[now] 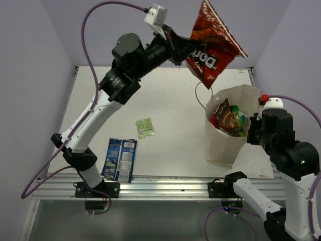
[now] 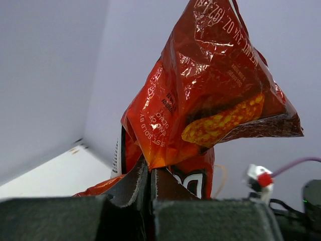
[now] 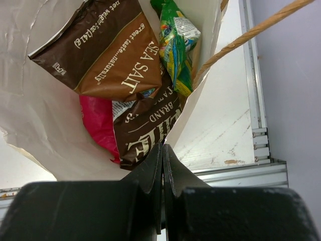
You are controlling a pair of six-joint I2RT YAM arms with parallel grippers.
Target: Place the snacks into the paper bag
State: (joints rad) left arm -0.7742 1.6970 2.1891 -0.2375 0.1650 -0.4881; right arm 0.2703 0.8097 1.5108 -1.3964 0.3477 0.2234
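- Tall pale paper bag [image 1: 223, 145] with loop handles, upright at right of white table [image 1: 175, 100]; brown sea-salt packet [image 3: 115, 60], green packet [image 3: 175, 40] and magenta packet [image 3: 100, 125] inside
- Red foil Doritos packet [image 1: 213, 42] in the air above bag, pinched by left gripper [image 1: 186, 47]
- Right gripper [image 3: 162, 148] at bag rim, fingers pressed together
- Flat blue packet [image 1: 120, 159] on table by left arm's base
- Small pale green packet [image 1: 145, 127] near it, apart

"SEA SALT" brown packet [image 3: 116, 60], "OZ." red packet [image 2: 210, 85]
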